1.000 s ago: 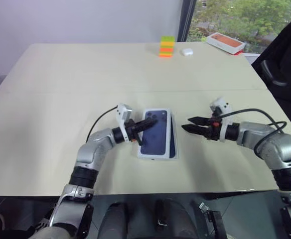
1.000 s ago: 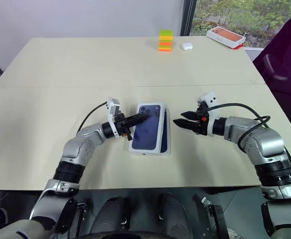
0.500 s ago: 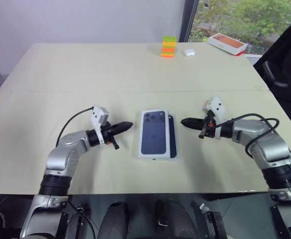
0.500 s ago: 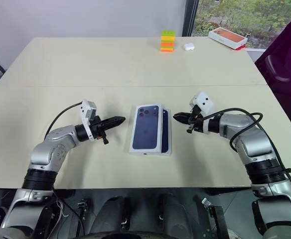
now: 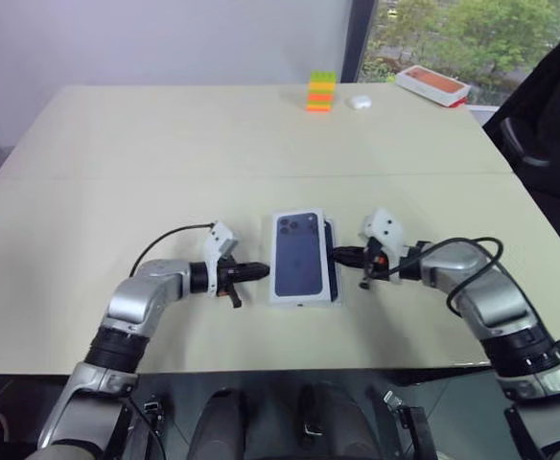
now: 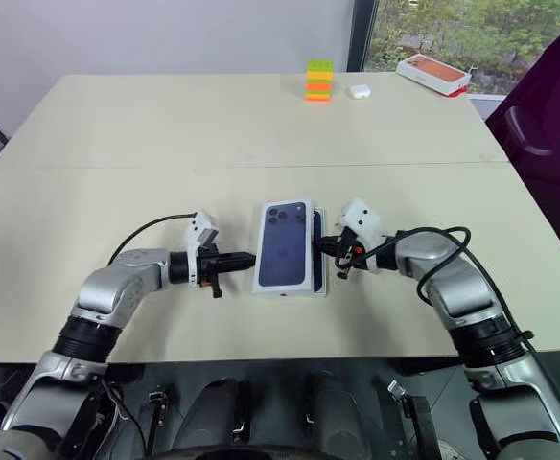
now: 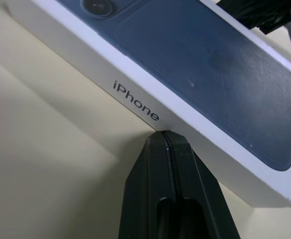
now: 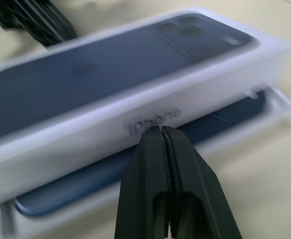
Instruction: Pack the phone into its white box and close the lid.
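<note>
The lid [image 5: 299,257], white with a dark phone picture on top, lies askew over the white box [image 8: 281,106] near the table's front edge. Under its right side a strip of the navy phone [image 5: 332,261] shows, lying in the box. My left gripper [image 5: 261,270] is shut and empty, and its tip touches the lid's left side wall [image 7: 135,102]. My right gripper [image 5: 338,254] is also shut and empty. It points at the lid's right side wall [image 8: 150,119], just above the exposed phone [image 8: 235,112].
At the table's far edge stand a stack of coloured blocks [image 5: 320,91], a small white case [image 5: 360,101] and an orange-topped box [image 5: 433,84]. A dark chair [image 5: 548,105] is past the right edge. Both arms reach in over the table's front edge.
My left gripper came off the lid's top, swung out left and returned low against the lid's left side. My right gripper shut and moved left to the lid's right side.
</note>
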